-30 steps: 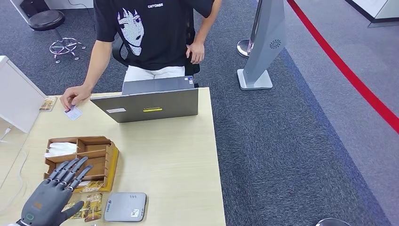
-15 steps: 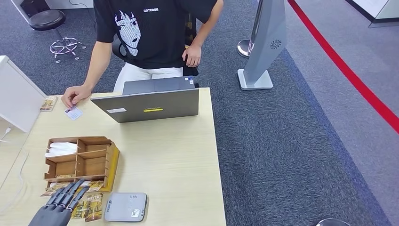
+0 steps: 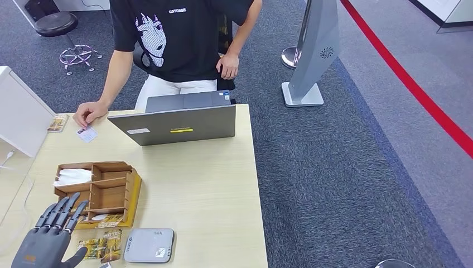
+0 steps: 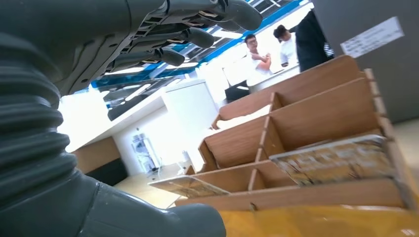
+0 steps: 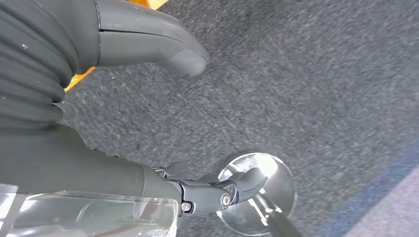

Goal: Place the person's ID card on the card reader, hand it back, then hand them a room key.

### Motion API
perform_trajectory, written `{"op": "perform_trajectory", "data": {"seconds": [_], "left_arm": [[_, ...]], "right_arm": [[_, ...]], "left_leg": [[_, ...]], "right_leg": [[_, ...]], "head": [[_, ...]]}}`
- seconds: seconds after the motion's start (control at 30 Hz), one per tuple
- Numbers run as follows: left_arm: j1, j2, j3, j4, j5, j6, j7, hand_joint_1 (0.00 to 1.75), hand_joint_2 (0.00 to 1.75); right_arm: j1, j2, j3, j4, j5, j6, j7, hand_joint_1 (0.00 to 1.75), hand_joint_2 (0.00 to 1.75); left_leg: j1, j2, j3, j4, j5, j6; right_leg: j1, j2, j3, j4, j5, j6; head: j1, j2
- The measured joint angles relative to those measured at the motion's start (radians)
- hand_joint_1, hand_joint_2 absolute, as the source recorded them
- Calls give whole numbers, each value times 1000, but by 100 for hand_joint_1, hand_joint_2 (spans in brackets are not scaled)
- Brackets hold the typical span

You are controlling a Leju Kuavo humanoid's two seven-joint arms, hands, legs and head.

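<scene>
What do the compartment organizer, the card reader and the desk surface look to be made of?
Organizer: thin plywood or laminated wood board, matte brown, with slotted joints and visible grain in the left wrist view. Card reader: likely moulded plastic, smooth matte grey with rounded corners. Desk: probably wood-effect laminate, pale and evenly streaked with a slight sheen.

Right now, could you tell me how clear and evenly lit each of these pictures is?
Head view: sharp, evenly lit, the desk without glare. Left wrist view: background blown out white, wooden organiser a little soft, left hand dark against it. Right wrist view: carpet streaked with blur, bright glare on the chrome base.
</scene>
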Motion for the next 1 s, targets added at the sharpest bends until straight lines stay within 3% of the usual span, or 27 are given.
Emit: {"op": "perform_trajectory", "data": {"seconds": [0.37,1.0], "left_arm": [[-27,-65,73,38,-14,-40,-21,0,175],[-58,-114,90,90,-52,-59,-16,0,175]], "right_arm": [[-83,1,-133,78,67,45,-17,0,175],[-136,-15,-193,174,140,57,-68,0,175]], "left_leg": [[0,0,0,0,0,0],[0,0,0,0,0,0]], "right_leg": [[0,0,0,0,0,0],[0,0,-1,0,0,0]], "head": [[0,0],[0,0]]}}
